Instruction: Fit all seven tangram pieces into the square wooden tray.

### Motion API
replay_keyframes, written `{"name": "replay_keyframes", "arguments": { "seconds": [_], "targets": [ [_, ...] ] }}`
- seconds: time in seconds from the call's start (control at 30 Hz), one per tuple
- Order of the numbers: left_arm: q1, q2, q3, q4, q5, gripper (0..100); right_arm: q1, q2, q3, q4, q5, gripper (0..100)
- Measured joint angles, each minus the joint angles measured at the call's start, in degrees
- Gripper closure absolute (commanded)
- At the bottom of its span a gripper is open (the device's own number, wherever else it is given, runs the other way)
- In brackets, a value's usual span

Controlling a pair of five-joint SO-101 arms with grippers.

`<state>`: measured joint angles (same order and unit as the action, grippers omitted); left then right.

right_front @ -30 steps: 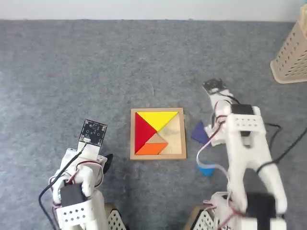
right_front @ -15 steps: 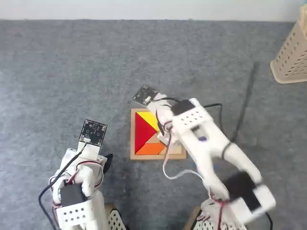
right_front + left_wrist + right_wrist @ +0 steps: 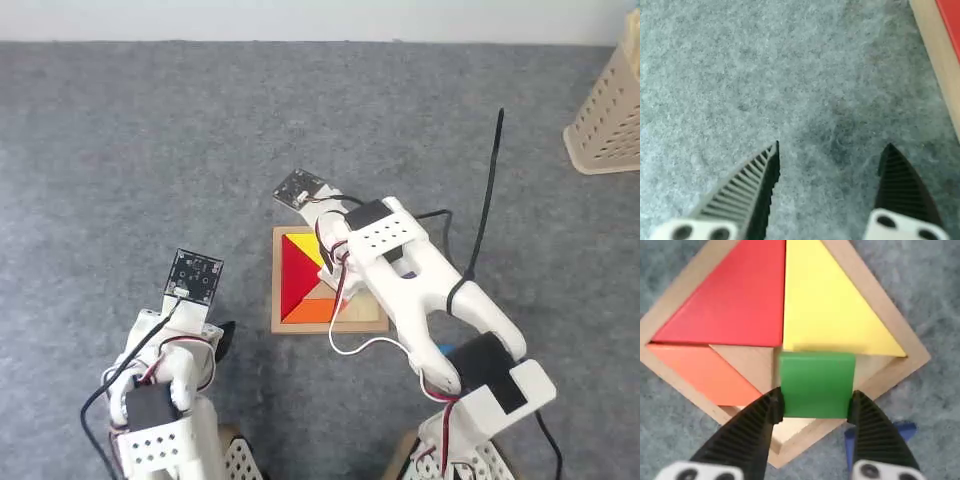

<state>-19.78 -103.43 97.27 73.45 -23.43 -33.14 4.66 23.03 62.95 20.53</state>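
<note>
R gripper is clamped on the green square, one finger on each of two opposite sides. I've got it over the middle of the square wooden tray, w/ one free edge up against the point where the two big triangles meet. Can't tell if it's seated on the tray floor or a bit above it.

In the tray:
- The red triangle lies along the left edge.
- The yellow triangle lies along the far edge.
- The orange triangle lies along the near edge, at the near-left corner.
- There's a plain wood triangle btwn the orange piece and the green square, and bare wood towards the right edge.

A blue piece lies on the grey mat, just off the tray's right edge and partly behind my R finger.

From the high cam, the R arm stretches across the tray's right half.

L arm sits near the mat's near-left corner. L gripper is released, fingers spread wide over bare mat, w/ the tray's rim close by.

A beige slotted basket stands at the mat's far-right edge.
</note>
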Motion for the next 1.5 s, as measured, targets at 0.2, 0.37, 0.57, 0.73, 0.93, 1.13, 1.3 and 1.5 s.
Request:
{"name": "replay_keyframes", "arguments": {
  "seconds": [0.2, 0.37, 0.57, 0.73, 0.93, 1.13, 1.3, 1.5],
  "targets": [
    [0.0, 0.0, 0.0, 0.0, 0.0, 70, -0.1, 0.0, 0.0, 0.0, -0.4, 74.4],
    [0.0, 0.0, 0.0, 0.0, 0.0, 70, -0.1, 0.0, 0.0, 0.0, -0.4, 76.0],
    [0.0, 0.0, 0.0, 0.0, 0.0, 70, 2.7, 0.0, 0.1, -2.5, -3.4, 99.8],
    [0.0, 0.0, 0.0, 0.0, 0.0, 70, 3.5, 0.0, 4.4, -6.8, -3.7, 98.7],
    [0.0, 0.0, 0.0, 0.0, 0.0, 70, 3.4, -0.2, 5.7, -9.6, -3.9, 99.0],
    [0.0, 0.0, 0.0, 0.0, 0.0, 70, 3.3, -0.2, 6.1, -12.0, -3.9, 99.0],
    [0.0, 0.0, 0.0, 0.0, 0.0, 70, 1.8, -0.2, 6.1, -13.0, -3.9, 98.9],
    [0.0, 0.0, 0.0, 0.0, 0.0, 70, 1.5, -2.5, 6.7, -12.5, -4.2, 98.8]
  ]
}}
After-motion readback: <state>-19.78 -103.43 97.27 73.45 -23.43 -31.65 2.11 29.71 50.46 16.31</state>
